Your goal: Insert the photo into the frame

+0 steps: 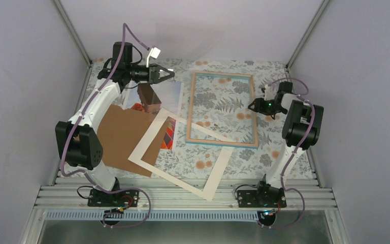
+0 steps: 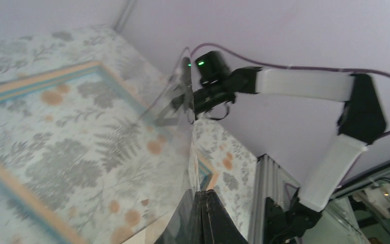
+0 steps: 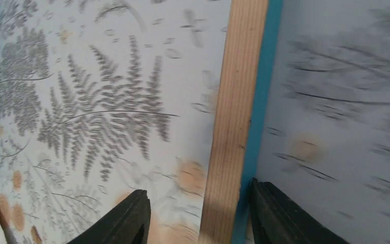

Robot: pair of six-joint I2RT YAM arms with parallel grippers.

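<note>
Photo (image 1: 173,99) lies flat at left, partly covered by brown backing board (image 1: 124,134) and cream mat (image 1: 147,152). Above it, left gripper (image 1: 168,73) pinches a clear pane (image 2: 167,152) edge-on. Frame (image 1: 221,144) rests at centre, right gripper (image 3: 197,198) spread astride its right rail.

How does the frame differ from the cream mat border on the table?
The frame has wood-coloured rails with a turquoise edge; the mat border is plain cream. The frame lies nearly square to the table; the mat border lies turned, crossing the frame's near-left corner. Both are flat open rectangles.
</note>
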